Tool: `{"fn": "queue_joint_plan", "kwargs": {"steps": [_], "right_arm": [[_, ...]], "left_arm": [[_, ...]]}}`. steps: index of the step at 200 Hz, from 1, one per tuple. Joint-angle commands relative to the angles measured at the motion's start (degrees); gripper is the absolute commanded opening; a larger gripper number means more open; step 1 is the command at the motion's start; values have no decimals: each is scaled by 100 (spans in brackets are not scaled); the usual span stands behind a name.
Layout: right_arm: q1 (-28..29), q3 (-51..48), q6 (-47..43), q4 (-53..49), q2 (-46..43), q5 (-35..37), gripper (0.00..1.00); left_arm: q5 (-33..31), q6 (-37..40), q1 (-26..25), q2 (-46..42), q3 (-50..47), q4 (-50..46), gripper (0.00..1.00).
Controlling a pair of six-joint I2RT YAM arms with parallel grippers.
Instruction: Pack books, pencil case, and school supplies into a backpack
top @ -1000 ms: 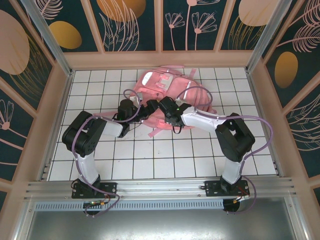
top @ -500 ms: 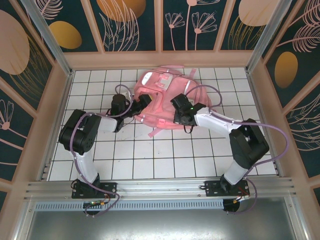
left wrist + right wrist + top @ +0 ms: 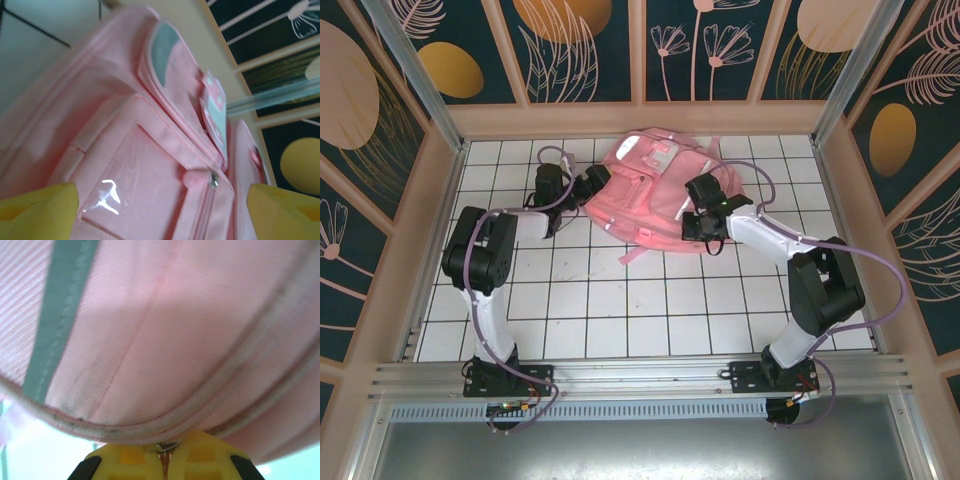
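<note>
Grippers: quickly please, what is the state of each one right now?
Left gripper: open, holding nothing, facing the backpack.
Right gripper: shut, pinching the backpack at its edge seam.

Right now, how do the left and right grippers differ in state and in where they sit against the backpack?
The left gripper has its fingers spread wide; the right gripper has its fingers shut tip to tip. The left gripper frames the backpack front pocket between its fingers; the right gripper meets a piped seam, with a metal glint at its tips. Both sit at the backpack, on opposite sides.
</note>
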Motion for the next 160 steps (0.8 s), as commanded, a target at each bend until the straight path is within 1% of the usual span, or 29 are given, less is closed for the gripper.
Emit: {"fn": "queue_joint_plan", "kwargs": {"steps": [1, 22, 43, 53, 75, 95, 113, 127, 143, 160], "right_arm": [[552, 392, -372, -207, 162, -1298, 0], [1021, 800, -640, -2, 518, -1649, 0], [1230, 1319, -780, 253, 999, -1760, 0], [1254, 1613, -796, 358, 1228, -1819, 0], [1271, 2121, -705, 848, 1600, -2092, 0], [1268, 2700, -631, 1075, 1954, -2260, 0], [1269, 3096, -606, 1090, 2179, -2306, 0], [1265, 3207, -618, 1098, 2256, -2359, 0], [1269, 3180, -646, 1133, 2267, -2420, 0], [1270, 3119, -630, 1184, 2236, -2455, 0]], "left_arm": [[-481, 340, 159, 459, 372, -968, 87], [-442, 509, 164, 583, 906, -1363, 88], [-329, 686, 172, 402, 1251, -1886, 88], [-358, 783, 179, 189, 1302, -2236, 88], [-676, 1083, 172, -494, 1276, -3222, 88], [-744, 1128, 172, -1135, 947, -3627, 88], [-455, 804, 168, -1514, 529, -3566, 88], [-62, 388, 155, -1680, 117, -3149, 86], [243, -63, 74, -1696, -286, -2609, 84], [395, -299, -116, -1636, -416, -2399, 83]]}}
